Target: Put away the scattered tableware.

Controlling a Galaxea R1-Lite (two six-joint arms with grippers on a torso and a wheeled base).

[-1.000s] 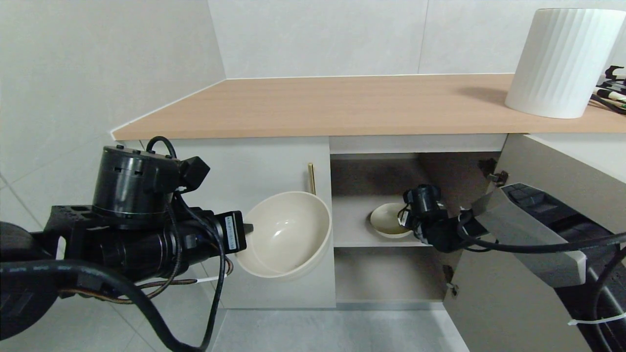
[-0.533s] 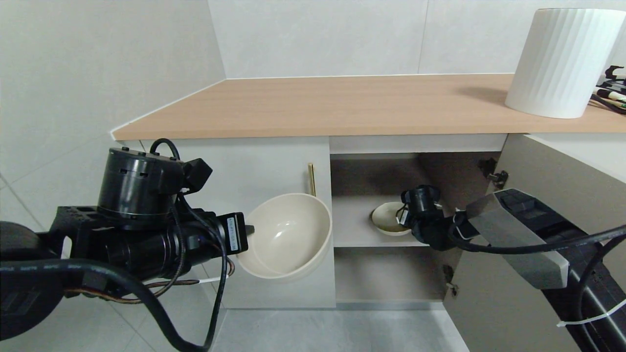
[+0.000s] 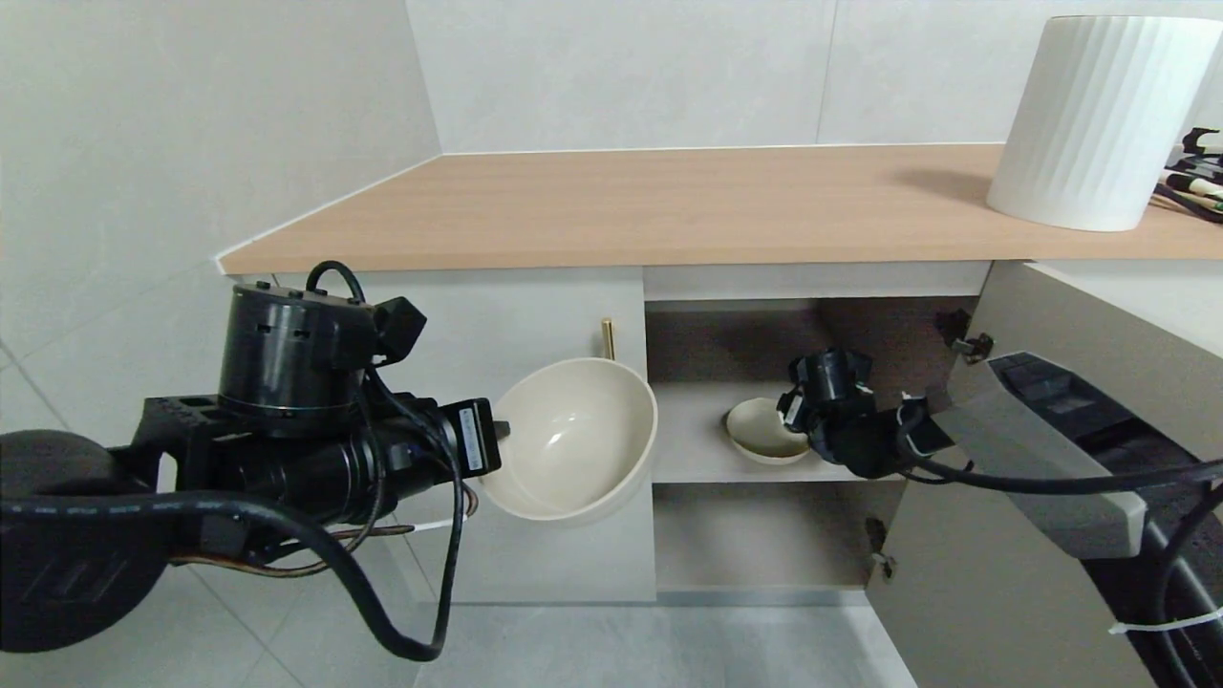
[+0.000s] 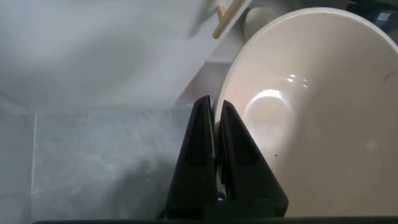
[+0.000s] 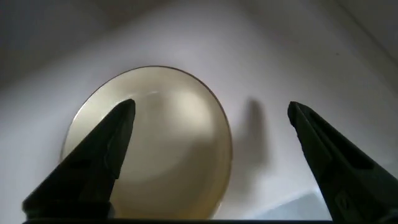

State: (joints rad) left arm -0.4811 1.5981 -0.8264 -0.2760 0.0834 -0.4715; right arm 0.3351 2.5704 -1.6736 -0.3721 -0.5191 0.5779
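Observation:
My left gripper [image 3: 492, 441] is shut on the rim of a large cream bowl [image 3: 571, 441], held tilted in the air in front of the closed left cabinet door. In the left wrist view its fingers [image 4: 211, 134] pinch the bowl's [image 4: 311, 112] edge. A small cream dish [image 3: 761, 429] rests on the middle shelf [image 3: 697, 449] inside the open cabinet. My right gripper [image 3: 798, 406] hovers just beside that dish inside the cabinet. In the right wrist view its fingers [image 5: 109, 149] stand wide apart over the dish [image 5: 149, 143], touching nothing.
The right cabinet door [image 3: 965, 564] stands open beside my right arm. A gold handle [image 3: 607, 337] sticks up behind the bowl. On the wooden counter [image 3: 621, 205] stands a white ribbed container [image 3: 1099, 119], with dark utensils [image 3: 1194, 177] at the far right.
My left arm has carried the bowl slightly to the right, toward the cabinet opening. The right gripper has risen slightly beside the dish, which stays on the shelf.

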